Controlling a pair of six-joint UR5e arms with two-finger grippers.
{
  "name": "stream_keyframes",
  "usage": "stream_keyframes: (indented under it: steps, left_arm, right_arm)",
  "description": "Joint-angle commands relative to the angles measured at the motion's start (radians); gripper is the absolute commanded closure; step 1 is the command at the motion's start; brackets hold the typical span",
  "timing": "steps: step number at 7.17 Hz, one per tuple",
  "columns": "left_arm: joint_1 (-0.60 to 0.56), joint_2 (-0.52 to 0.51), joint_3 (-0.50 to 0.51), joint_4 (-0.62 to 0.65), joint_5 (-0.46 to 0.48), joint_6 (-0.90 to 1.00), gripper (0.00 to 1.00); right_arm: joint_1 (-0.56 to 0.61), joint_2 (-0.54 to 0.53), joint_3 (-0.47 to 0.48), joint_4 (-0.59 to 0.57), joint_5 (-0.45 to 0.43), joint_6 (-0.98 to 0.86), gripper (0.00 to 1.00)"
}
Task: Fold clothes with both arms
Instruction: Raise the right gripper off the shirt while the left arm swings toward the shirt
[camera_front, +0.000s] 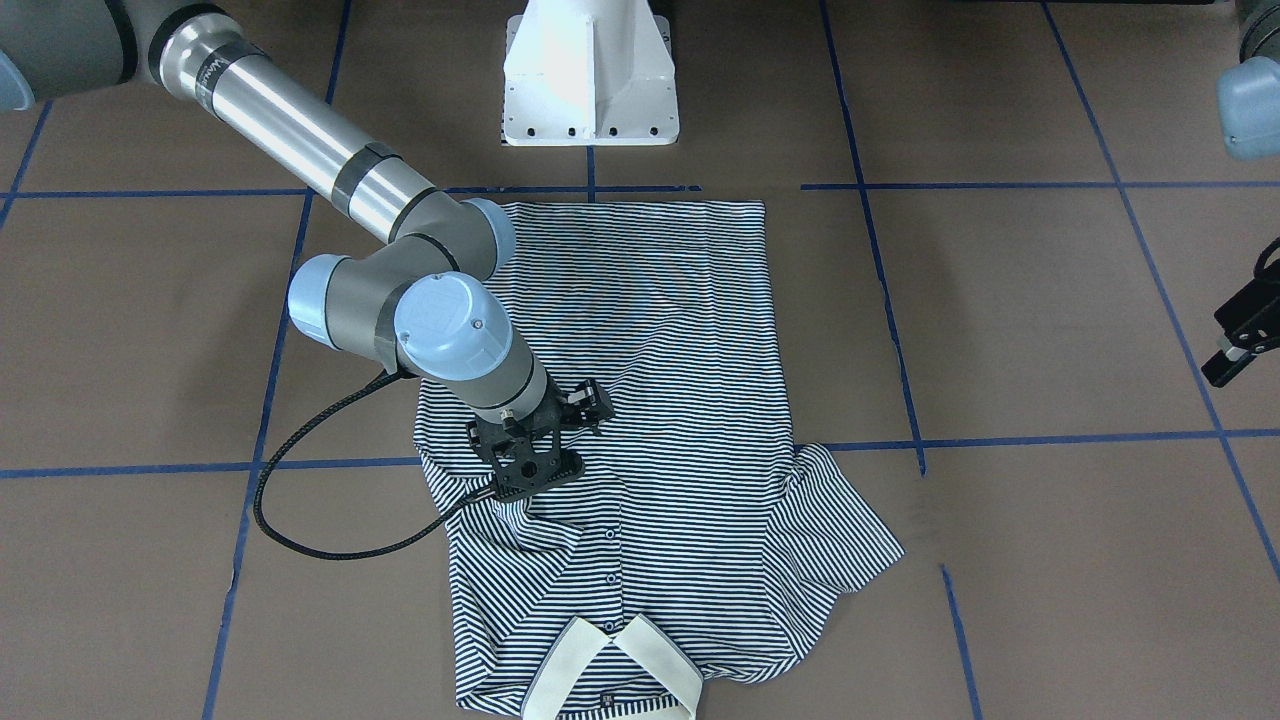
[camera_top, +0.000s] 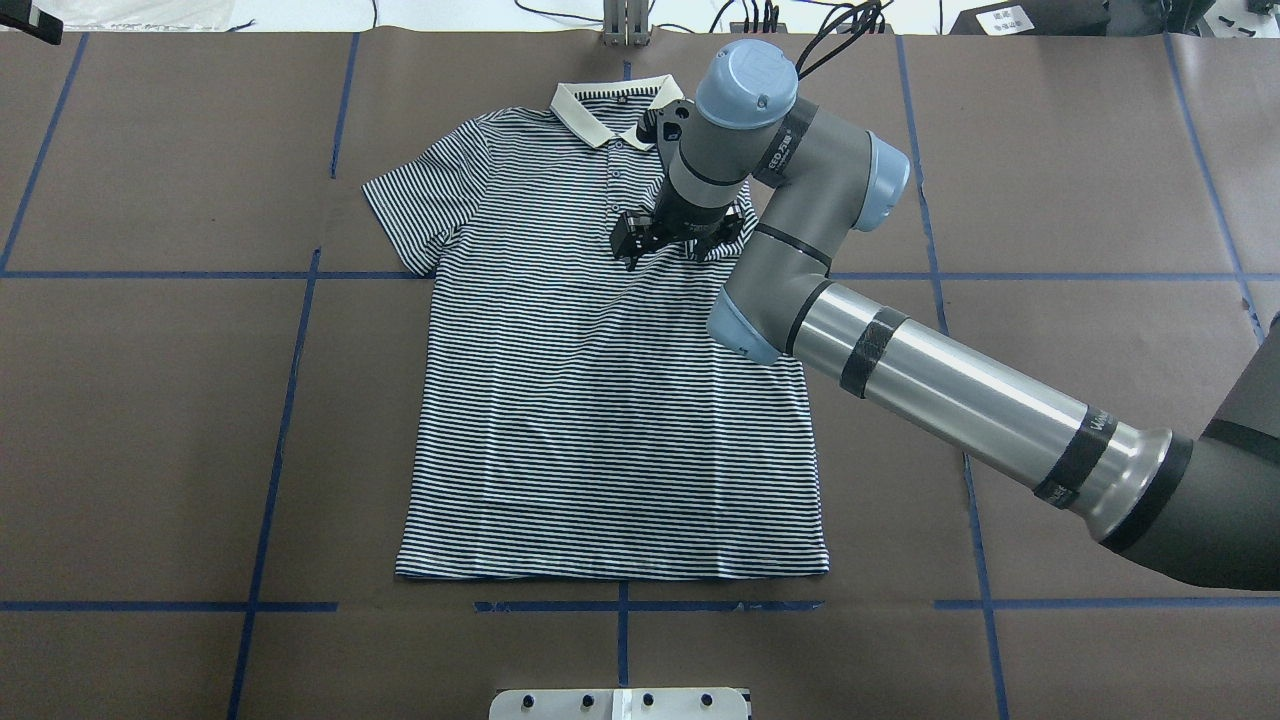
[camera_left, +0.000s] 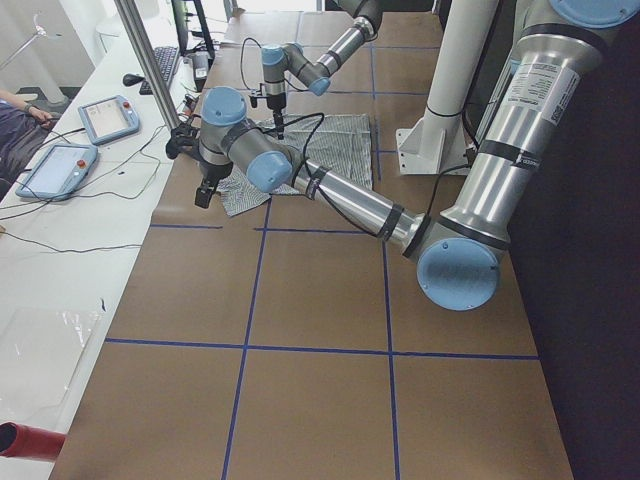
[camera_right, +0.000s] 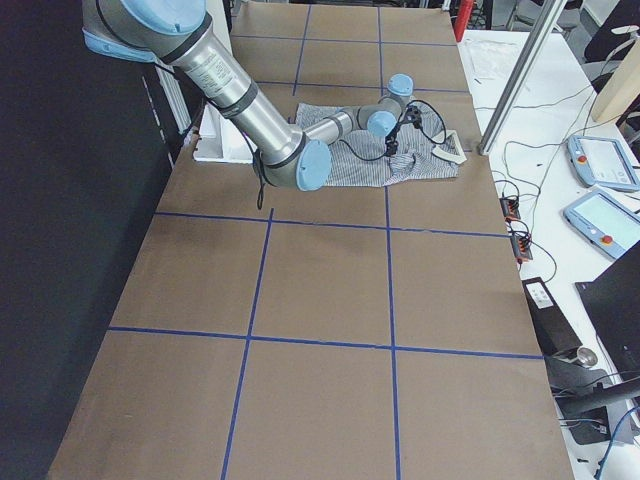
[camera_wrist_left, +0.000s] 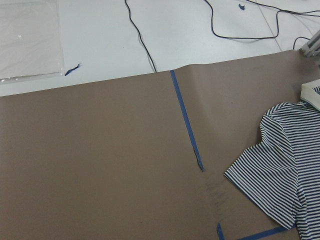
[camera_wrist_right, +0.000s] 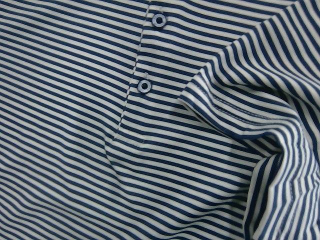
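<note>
Desk (camera_top: 150, 400) carries the polo shirt (camera_top: 600, 430) flat and face up, collar end away from the base. The right arm (camera_top: 950, 390) reaches over its chest. The right pincer (camera_front: 530, 470) sits low on the cloth beside the placket, and it's open. The left pincer (camera_front: 1238, 345) is parked well off the shirt, and we can't tell whether it's open or closed. The right sleeve (camera_front: 520, 530) lies tucked inward but bunched, while the left sleeve (camera_top: 420, 210) is spread out. We judge this is the sleeve fold: flatten that ridge, let go low, and stay off the buttons (camera_wrist_right: 145, 86).
</note>
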Motion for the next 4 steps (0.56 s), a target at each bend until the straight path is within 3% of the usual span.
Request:
stream_keyframes:
  steps: [1,2,3,4]
  left_arm:
    - [0.066,-0.035,0.014,0.001,0.01,-0.094,0.0]
    - [0.15,-0.061,0.041,-0.004,0.086,-0.192,0.0]
    - [0.208,-0.11,0.116,-0.052,0.167,-0.285,0.0]
    - [0.285,-0.115,0.176,-0.194,0.23,-0.422,0.0]
  right_arm:
    - [0.024,-0.01,0.19,-0.26,0.001,0.0,0.0]
    - [0.072,-0.009,0.294,-0.464,0.001,-0.011,0.0]
    - [0.119,-0.03,0.397,-0.595,0.009,-0.021,0.0]
    - [0.14,-0.088,0.505,-0.651,0.007,-0.069,0.0]
